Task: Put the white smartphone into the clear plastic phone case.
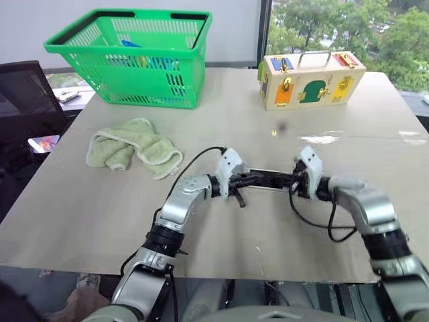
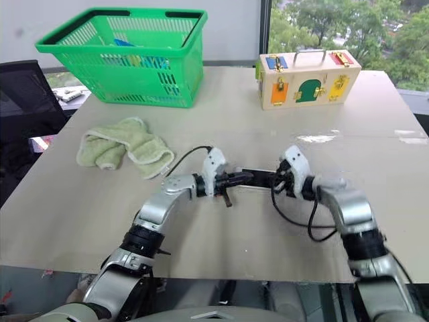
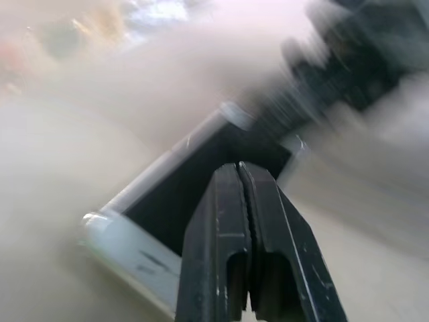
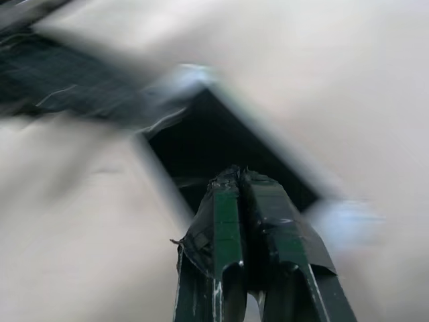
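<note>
A green plastic shopping basket (image 1: 134, 57) with some blue and yellow items inside stands at the far left of the table (image 1: 221, 114), and a wooden latch box (image 1: 310, 80) with coloured doors and a metal handle sits at the far right. Nearer, on the left, a pale green towel (image 1: 133, 149) lies crumpled, well apart from both arms. None of these stands between the grippers and the white smartphone (image 1: 271, 179), which lies flat on the table near its front middle, its long side running across from one arm to the other. The left gripper (image 1: 242, 182) meets the phone's left end and the right gripper (image 1: 295, 180) its right end, so the phone lies between the two. In the left wrist view the left gripper's fingers (image 3: 231, 241) are pressed together, their tips over the phone's black screen near a white-edged corner. In the right wrist view the right gripper's fingers (image 4: 268, 228) are likewise pressed together over the dark screen. Whether either fingertip touches the glass cannot be told. The clear plastic phone case cannot be made out.
</note>
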### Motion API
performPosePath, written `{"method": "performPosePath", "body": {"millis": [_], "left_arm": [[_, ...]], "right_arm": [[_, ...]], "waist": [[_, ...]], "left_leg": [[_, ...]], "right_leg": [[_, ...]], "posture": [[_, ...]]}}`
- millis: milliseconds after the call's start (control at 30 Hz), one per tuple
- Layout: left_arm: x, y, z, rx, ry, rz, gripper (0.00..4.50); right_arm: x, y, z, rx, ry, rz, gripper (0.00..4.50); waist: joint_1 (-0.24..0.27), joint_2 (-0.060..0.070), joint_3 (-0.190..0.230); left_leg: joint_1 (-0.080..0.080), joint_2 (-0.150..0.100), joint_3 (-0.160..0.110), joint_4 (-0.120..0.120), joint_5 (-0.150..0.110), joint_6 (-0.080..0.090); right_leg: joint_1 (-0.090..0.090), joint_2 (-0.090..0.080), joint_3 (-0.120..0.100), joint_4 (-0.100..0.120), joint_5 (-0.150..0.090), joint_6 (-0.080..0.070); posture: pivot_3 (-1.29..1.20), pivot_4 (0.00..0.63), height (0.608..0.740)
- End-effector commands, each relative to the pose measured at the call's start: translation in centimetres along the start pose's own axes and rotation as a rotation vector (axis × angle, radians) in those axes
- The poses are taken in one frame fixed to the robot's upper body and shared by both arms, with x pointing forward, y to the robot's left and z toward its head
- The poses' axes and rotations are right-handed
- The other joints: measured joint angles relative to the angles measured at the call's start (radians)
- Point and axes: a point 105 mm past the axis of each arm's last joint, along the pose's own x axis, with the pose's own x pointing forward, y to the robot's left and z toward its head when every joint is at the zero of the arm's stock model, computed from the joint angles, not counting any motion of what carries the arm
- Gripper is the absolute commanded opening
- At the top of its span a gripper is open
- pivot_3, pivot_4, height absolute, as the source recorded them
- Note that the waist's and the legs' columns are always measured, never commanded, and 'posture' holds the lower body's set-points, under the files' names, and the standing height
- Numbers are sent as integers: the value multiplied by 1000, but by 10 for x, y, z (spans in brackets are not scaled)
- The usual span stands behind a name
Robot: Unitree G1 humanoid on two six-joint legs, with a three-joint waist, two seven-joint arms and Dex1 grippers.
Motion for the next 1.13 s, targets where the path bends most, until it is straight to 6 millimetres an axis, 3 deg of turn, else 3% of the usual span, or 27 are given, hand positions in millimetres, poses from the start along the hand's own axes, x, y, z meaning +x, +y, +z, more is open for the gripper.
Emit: {"method": "performPosePath", "body": {"millis": [33,100,167,200,300,367,433,567,667,967,1133], "left_arm": [[-10,5,30,-4,-148,47,0],[-15,11,39,-55,-205,84,0],[-22,18,50,-88,-264,122,877],[-24,21,53,-97,-280,135,1180],[-31,29,62,-103,-309,171,2715],[-36,32,66,-108,-325,194,3656],[-40,34,67,-104,-326,206,4485],[-54,34,63,-79,-297,242,4485],[-72,24,60,-30,-268,201,4485],[-119,-7,22,1,-82,112,4485],[-139,-8,11,-14,-38,147,4485]], "right_arm": [[-17,-2,38,-121,-183,-83,306],[-20,-4,41,-161,-196,-125,797],[-26,-4,48,-203,-220,-162,1876],[-28,-4,51,-216,-229,-173,2141],[-41,-3,57,-274,-243,-190,3701],[-51,0,54,-302,-228,-187,4500],[-62,3,46,-322,-202,-179,4500],[-92,6,35,-330,-186,-213,4500],[-112,8,29,-340,-171,-257,4500],[-151,3,14,-297,-131,-405,4500],[-165,1,2,-272,-108,-461,4500]], "waist": [[0,1,6],[2,2,11],[4,2,15],[4,1,16],[7,1,18],[13,1,18],[24,0,19],[29,0,20],[26,0,23],[28,1,24],[30,1,24]], "left_leg": [[-4,0,0,1,1,1],[-5,0,1,1,3,-1],[-4,0,1,1,2,1],[-4,0,1,1,2,1],[-4,0,1,1,2,1],[-4,0,1,2,2,1],[-5,-1,1,2,2,1],[-5,-1,1,2,2,1],[-4,-1,2,1,2,1],[-3,1,3,1,-1,-3],[-3,1,3,1,-1,-3]], "right_leg": [[-4,0,0,1,0,0],[-5,0,1,2,0,0],[-6,0,1,2,0,0],[-6,1,0,2,0,0],[-6,1,0,2,0,0],[-5,1,0,2,0,0],[-5,1,0,2,0,0],[-5,0,1,1,0,0],[-5,0,2,1,0,0],[-5,1,3,1,-2,-3],[-5,0,3,1,-3,-4]], "posture": [[0,150,740],[0,150,740],[0,150,740],[0,150,740],[0,150,740],[0,150,740],[0,150,740],[0,150,740],[0,150,740],[0,150,740],[0,150,740]]}}
